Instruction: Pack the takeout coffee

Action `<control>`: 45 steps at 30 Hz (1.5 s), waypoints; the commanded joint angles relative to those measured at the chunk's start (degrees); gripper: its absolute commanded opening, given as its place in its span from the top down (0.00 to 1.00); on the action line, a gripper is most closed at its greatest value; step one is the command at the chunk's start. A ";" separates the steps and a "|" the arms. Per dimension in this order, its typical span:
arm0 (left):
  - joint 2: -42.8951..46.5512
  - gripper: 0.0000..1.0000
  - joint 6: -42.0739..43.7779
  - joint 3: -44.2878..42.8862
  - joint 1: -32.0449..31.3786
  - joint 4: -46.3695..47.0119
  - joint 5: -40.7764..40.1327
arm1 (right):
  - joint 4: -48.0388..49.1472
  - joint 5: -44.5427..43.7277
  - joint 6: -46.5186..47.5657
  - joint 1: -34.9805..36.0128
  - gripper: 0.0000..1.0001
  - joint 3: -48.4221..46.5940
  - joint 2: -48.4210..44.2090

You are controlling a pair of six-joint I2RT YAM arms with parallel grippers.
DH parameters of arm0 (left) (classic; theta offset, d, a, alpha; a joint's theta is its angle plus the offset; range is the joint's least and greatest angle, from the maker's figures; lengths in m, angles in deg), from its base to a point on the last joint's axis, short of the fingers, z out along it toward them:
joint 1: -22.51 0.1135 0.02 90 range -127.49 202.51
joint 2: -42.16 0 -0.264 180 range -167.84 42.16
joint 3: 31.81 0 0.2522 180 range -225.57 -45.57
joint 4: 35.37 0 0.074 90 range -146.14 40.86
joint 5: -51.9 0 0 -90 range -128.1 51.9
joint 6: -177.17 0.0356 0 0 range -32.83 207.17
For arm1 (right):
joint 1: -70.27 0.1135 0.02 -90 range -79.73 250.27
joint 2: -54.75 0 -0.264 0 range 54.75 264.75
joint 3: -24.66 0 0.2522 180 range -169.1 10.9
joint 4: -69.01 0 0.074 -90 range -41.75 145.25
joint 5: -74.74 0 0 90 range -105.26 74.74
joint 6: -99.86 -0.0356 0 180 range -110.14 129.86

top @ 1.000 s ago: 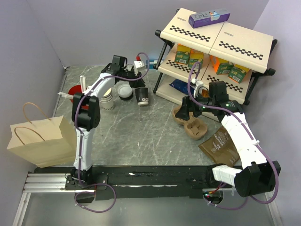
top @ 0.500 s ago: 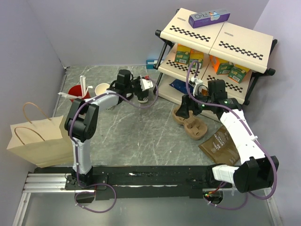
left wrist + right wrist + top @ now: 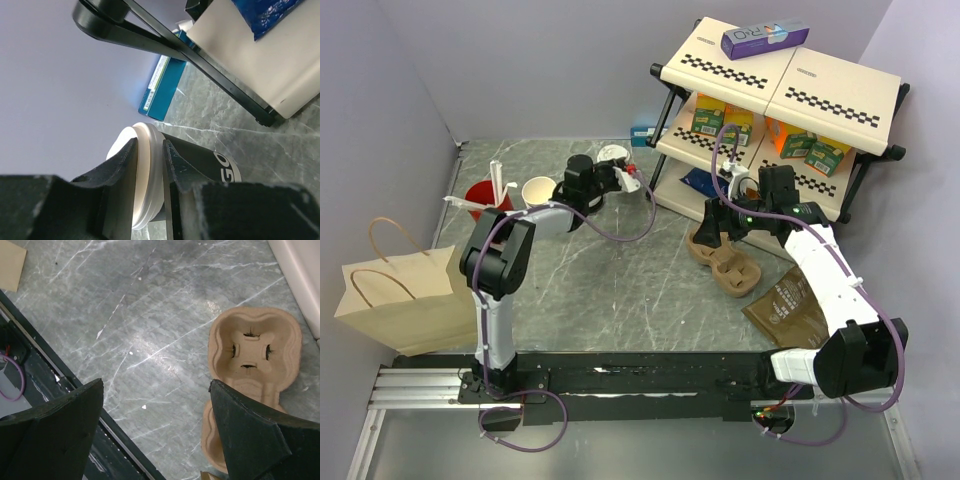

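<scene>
I hold the white-lidded dark paper cup [image 3: 200,162] in the left gripper [image 3: 150,150]; the right gripper [image 3: 155,390] gapes. Next, I reckon: let go of it here, by the back wall.

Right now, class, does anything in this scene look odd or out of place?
Yes: the left gripper clamps the takeout coffee by its white lid, not the dark body. A lid-only grip looks odd, since the lid might pop off.
</scene>
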 commanded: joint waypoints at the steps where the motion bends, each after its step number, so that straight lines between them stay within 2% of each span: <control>1: -0.95 0.83 1.25 0.67 -0.84 3.52 -0.29 | 0.57 -0.14 0.69 -0.41 0.07 -2.50 0.27; 11: -1.57 0.82 1.95 3.74 -2.24 3.78 -1.35 | 0.57 -0.14 0.78 -0.41 0.07 -1.79 0.35; 14: -0.87 0.71 1.69 5.23 -2.69 4.30 -2.13 | 0.57 0.03 0.78 -0.41 0.07 -1.71 0.36; 15: -0.52 0.63 1.52 5.76 -2.86 4.65 -2.23 | 0.66 0.03 0.69 -0.32 0.07 -1.79 0.53; 18: 0.62 0.49 0.99 7.34 -3.21 4.48 -2.66 | 0.66 0.12 0.69 -0.41 0.07 -2.05 0.62; 28: 5.19 0.28 -3.23 9.28 -4.09 -1.75 -1.62 | -0.92 -1.02 3.67 -0.41 0.07 -2.58 1.41; 29: 6.42 0.22 -4.62 9.37 -4.09 -2.72 -1.44 | -1.27 -1.63 4.37 -0.49 0.07 -2.84 1.50; 30: 7.12 0.01 -5.85 9.63 -4.18 -3.25 -1.26 | -2.15 -2.59 6.12 -0.49 0.07 -3.02 1.67; 38: 18.80 0.01 -16.31 8.15 -4.44 -15.19 4.00 | -6.72 -11.55 15.52 -1.02 0.00 -4.34 2.98; 42: 23.29 0.01 -24.13 3.14 -4.44 -30.44 7.17 | -9.36 -18.24 20.37 -1.20 0.00 -3.47 4.83; 44: 26.10 0.00 -28.44 1.47 -4.44 -34.78 8.75 | -9.62 -19.74 22.21 -1.46 0.05 -2.23 5.89; 45: 27.16 0.01 -30.19 1.20 -4.44 -39.33 9.19 | -9.89 -19.83 22.48 -1.55 0.11 -2.15 6.50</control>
